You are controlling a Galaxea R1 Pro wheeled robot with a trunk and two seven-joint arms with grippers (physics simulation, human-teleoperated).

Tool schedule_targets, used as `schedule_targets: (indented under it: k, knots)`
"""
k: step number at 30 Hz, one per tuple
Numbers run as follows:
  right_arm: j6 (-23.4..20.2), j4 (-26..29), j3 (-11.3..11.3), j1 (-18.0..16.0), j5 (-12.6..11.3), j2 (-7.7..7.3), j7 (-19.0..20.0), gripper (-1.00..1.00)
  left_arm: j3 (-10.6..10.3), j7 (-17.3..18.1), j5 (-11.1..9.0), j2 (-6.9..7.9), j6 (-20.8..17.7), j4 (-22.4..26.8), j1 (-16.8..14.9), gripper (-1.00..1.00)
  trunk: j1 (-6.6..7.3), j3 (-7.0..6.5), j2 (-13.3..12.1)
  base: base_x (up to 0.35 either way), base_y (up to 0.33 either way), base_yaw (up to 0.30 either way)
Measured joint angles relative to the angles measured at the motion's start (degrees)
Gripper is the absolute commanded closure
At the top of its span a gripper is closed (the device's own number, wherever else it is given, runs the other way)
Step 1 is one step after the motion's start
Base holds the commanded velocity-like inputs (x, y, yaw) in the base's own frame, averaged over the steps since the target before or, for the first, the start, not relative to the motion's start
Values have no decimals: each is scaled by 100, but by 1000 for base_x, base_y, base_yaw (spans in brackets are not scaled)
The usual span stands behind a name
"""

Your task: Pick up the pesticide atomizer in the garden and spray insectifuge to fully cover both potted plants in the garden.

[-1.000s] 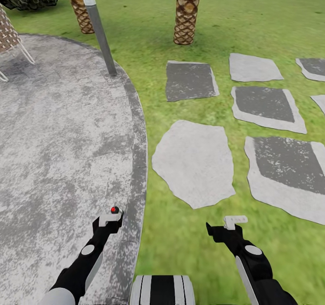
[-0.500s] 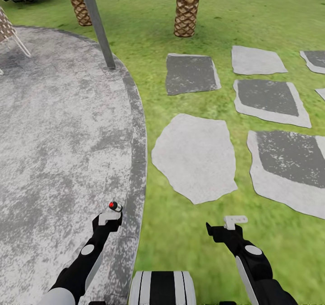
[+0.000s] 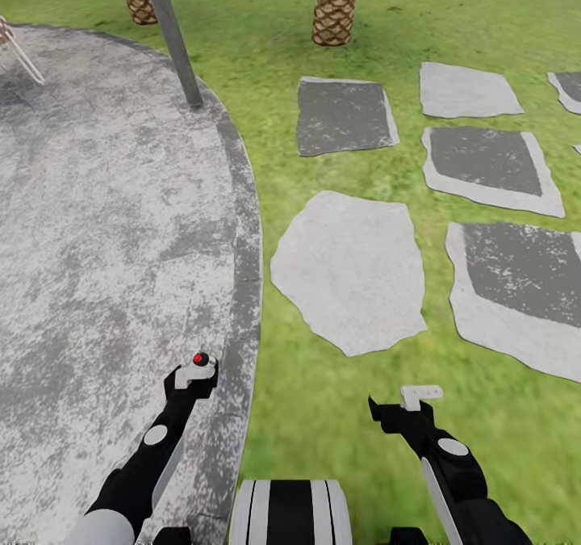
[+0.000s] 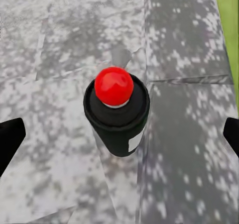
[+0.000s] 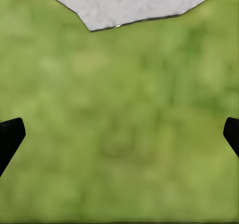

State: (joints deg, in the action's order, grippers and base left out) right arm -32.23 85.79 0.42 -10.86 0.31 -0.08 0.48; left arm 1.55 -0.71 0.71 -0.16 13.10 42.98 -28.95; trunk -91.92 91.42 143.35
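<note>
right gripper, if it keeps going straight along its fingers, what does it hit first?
Probably bare lawn: the right gripper points at open grass, with the pale stepping stone edge off its line. Depth unclear.

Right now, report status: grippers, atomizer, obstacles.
Left gripper, right gripper: jaws wide apart. Dark red-topped canister between left jaws, untouched; likely the atomizer. Pole ahead-left on patio; stepping stones ahead.

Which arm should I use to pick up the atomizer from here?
Left. The left gripper is right at the atomizer, which stands on the patio near its edge. In the left wrist view the bottle sits centred between the open fingers. The right gripper is off over the grass.
</note>
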Motion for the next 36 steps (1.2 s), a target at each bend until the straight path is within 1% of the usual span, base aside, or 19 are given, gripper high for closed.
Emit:
schedule_targets:
  k: [4,8,19,24,29,36]
  knots:
    - [0,1,0,1,0,0,0,-100,12,0,0,0,0,83,5,-100,-10,99,5,0,0,0]
    - [1,-1,0,1,0,0,0,-100,4,0,0,0,0,97,5,-100,-10,103,6,0,0,0]
    - [-2,1,0,2,0,0,0,-100,41,-4,0,0,0,99,5,-100,-39,423,20,0,0,0]
    - [1,-1,0,-1,0,0,0,-100,43,-8,0,0,0,100,5,-100,-39,435,20,0,0,0]
    - [1,-1,0,0,0,0,0,-100,43,-7,0,0,0,99,5,-100,-52,582,27,0,0,0]
    - [1,0,0,-1,0,0,0,-100,-11,-3,0,0,2,100,5,-100,-50,594,27,50,0,0]
